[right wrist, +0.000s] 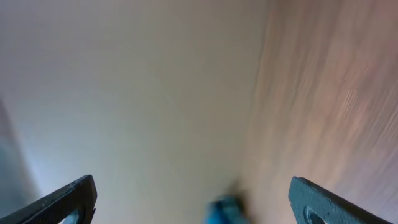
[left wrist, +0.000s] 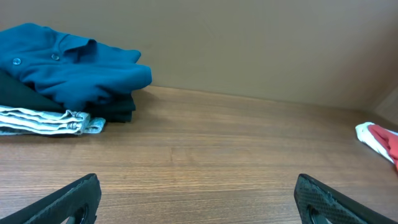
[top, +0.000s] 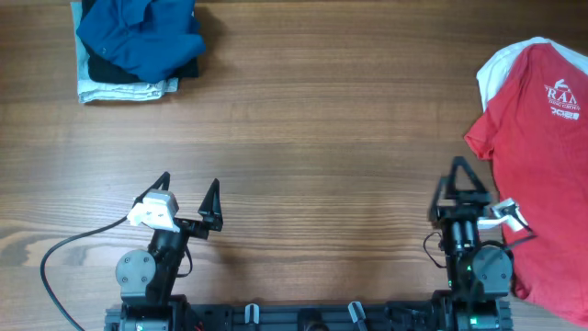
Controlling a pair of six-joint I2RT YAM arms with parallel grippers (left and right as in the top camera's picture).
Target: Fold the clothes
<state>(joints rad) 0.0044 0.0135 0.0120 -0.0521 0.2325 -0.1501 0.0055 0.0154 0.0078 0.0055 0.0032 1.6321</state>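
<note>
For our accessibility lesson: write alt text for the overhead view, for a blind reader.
A red T-shirt with white lettering lies unfolded at the table's right edge, over a white shirt. The left gripper and right gripper stand open and empty at the near edge; a stack of folded clothes sits far left.

Both arms folded low, left hand (top: 190,179) and right hand (top: 458,171) with jaws spread wide, right wrist rolled sideways.
</note>
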